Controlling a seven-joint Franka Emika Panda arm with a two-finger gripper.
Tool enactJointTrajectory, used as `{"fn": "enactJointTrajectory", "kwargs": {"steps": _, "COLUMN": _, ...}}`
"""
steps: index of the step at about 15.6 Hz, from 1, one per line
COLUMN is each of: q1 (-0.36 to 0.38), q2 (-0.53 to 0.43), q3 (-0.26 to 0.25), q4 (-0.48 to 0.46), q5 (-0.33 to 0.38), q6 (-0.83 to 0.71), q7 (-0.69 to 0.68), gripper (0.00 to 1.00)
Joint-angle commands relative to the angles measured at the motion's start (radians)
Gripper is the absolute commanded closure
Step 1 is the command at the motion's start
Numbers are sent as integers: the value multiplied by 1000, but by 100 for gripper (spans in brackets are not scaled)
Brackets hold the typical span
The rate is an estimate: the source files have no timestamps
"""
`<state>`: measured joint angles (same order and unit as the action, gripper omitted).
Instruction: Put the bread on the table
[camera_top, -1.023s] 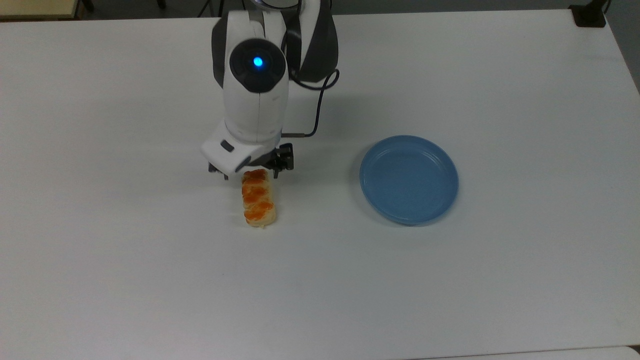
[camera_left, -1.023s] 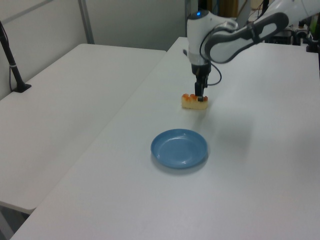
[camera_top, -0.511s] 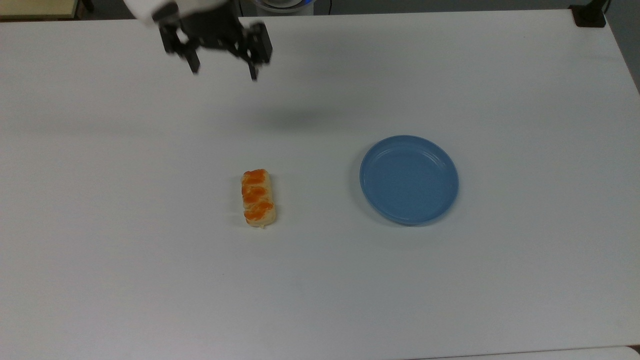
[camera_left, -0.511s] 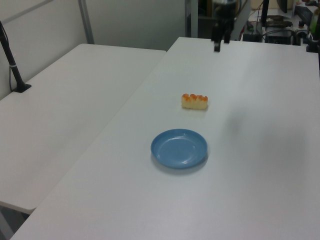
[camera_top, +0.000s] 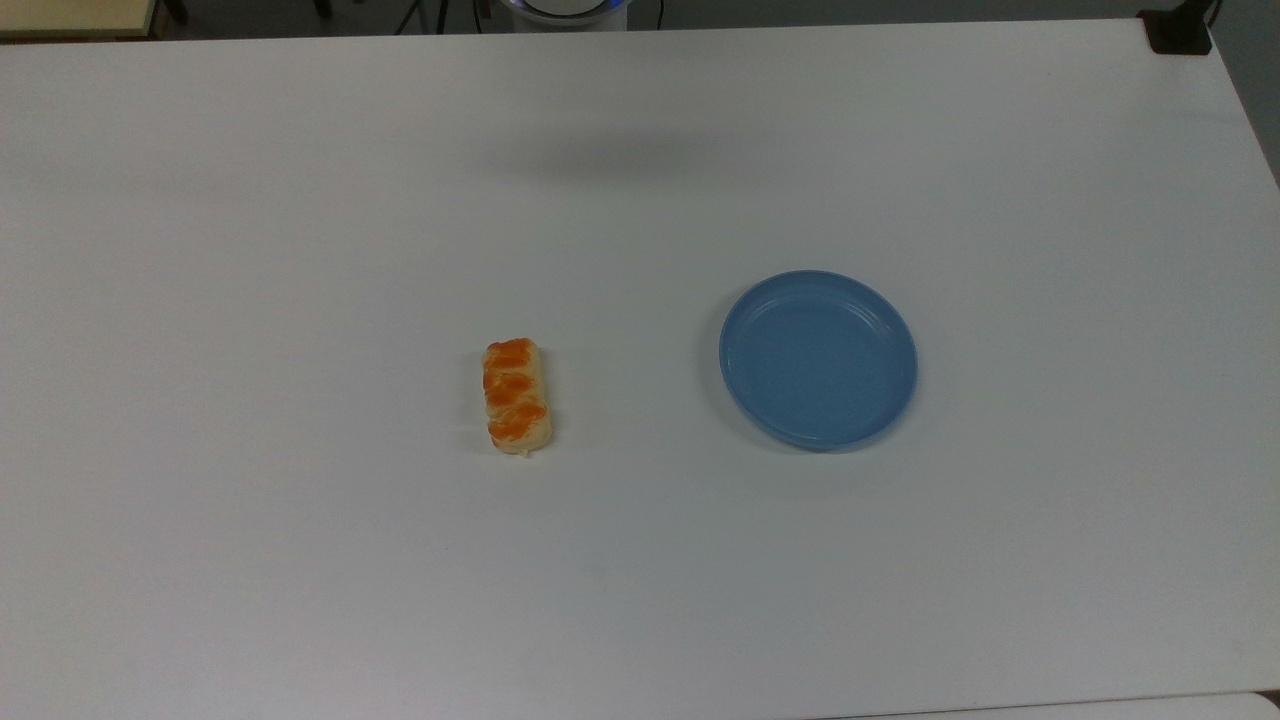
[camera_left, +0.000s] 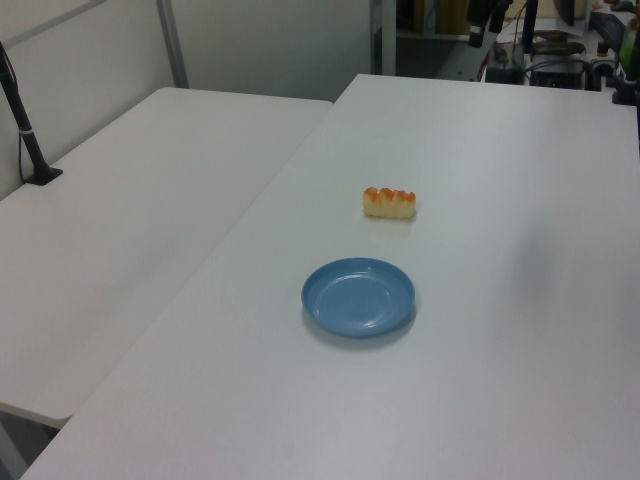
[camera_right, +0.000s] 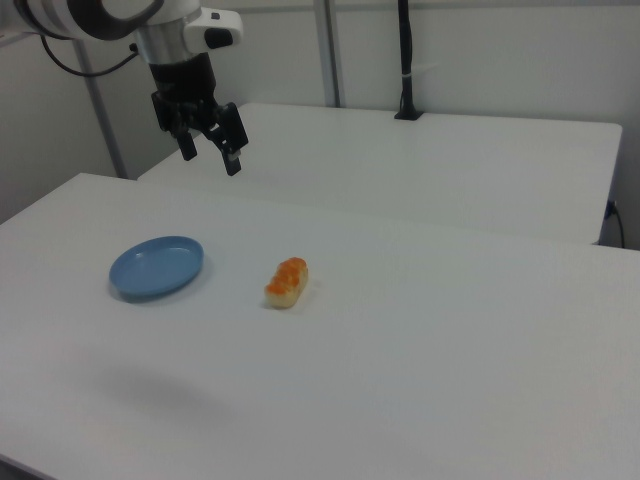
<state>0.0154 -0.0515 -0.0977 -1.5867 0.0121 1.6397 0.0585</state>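
Note:
The bread (camera_top: 516, 396), a small pale-tan pastry with orange-brown bumps on top, lies flat on the white table (camera_top: 300, 560) a little left of the middle in the top view. It also shows on the table in the left view as the bread (camera_left: 389, 203) and in the right view as the bread (camera_right: 287, 282). In the right view my gripper (camera_right: 210, 160) hangs high in the air at the upper left, far from the bread, open with nothing between its black fingers.
A round blue plate (camera_top: 818, 358) with nothing on it sits to the bread's right in the top view. A second white table (camera_left: 150, 200) adjoins, with a black post (camera_left: 25, 120) on it. A black clamp (camera_top: 1178, 30) sits at the table's far right corner.
The gripper, which stood over the bread's far end a second ago, has lifted up and away, leaving the top view. The bread and the plate have stayed in place.

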Motion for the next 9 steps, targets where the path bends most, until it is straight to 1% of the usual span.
{"fn": "enactJointTrajectory", "kwargs": {"steps": 1, "q1": 38, "q2": -16, "q3": -68, "q4": -45, "q5": 16, "q6": 43, "q7": -124, "gripper": 0}}
{"fn": "enactJointTrajectory", "kwargs": {"steps": 4, "q1": 26, "q2": -10, "q3": -68, "q4": -53, "q5": 9, "q6": 87, "q7": -202, "gripper": 0}}
{"fn": "enactJointTrajectory", "kwargs": {"steps": 5, "q1": 26, "q2": 4, "q3": -68, "q4": -53, "q5": 9, "q6": 92, "q7": -212, "gripper": 0}}
{"fn": "enactJointTrajectory", "kwargs": {"steps": 9, "q1": 26, "q2": 1, "q3": -66, "q4": -50, "q5": 12, "q6": 69, "q7": -203, "gripper": 0}}
